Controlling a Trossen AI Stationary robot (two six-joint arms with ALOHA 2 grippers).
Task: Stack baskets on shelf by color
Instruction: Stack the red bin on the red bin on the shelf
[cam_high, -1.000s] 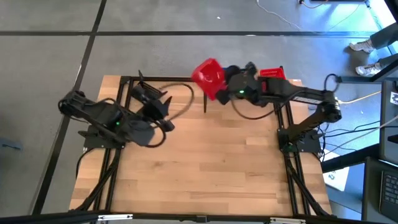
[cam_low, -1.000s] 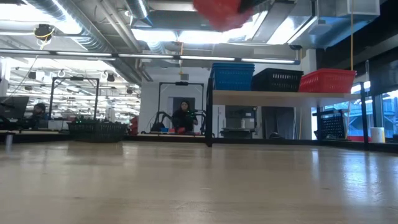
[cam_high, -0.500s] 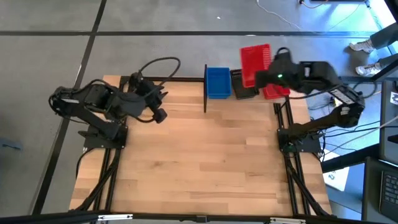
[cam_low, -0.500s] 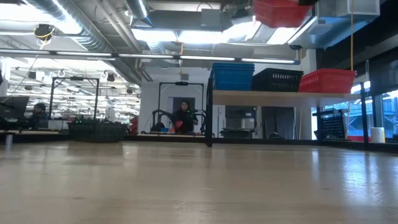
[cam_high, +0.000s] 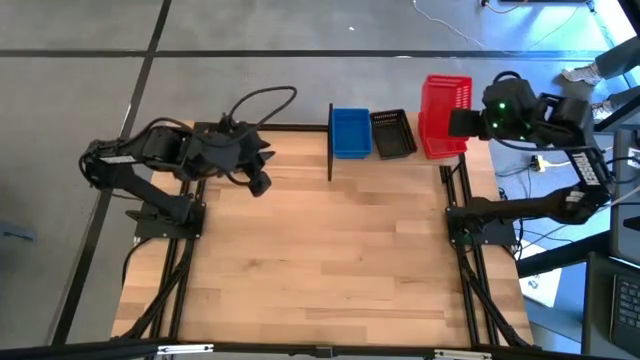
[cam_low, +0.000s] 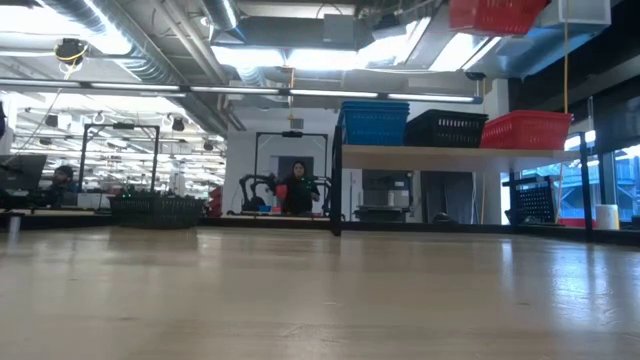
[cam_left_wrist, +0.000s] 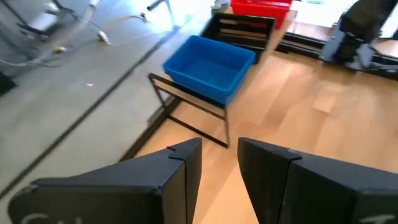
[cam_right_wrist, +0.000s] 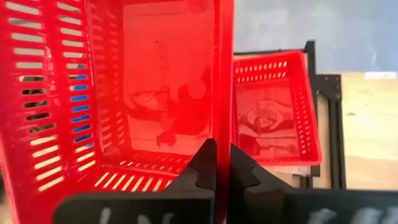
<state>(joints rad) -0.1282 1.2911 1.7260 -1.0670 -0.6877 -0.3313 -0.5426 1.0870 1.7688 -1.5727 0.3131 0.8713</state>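
Above the shelf's (cam_high: 400, 156) red stack (cam_low: 527, 130) we hold a red basket (cam_high: 445, 100), right gripper (cam_right_wrist: 222, 163) clamped on its wall. We should level it, center it, then lower slowly. Left gripper (cam_left_wrist: 217, 165) waits open over the surface (cam_high: 320, 260).

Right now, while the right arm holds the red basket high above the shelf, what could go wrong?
The right gripper pinches only one thin wall of the red basket, so it may swing or slip. It hangs above the red stack; lowered off-centre, it could catch the rim or knock the black stack. The left gripper waits far away.
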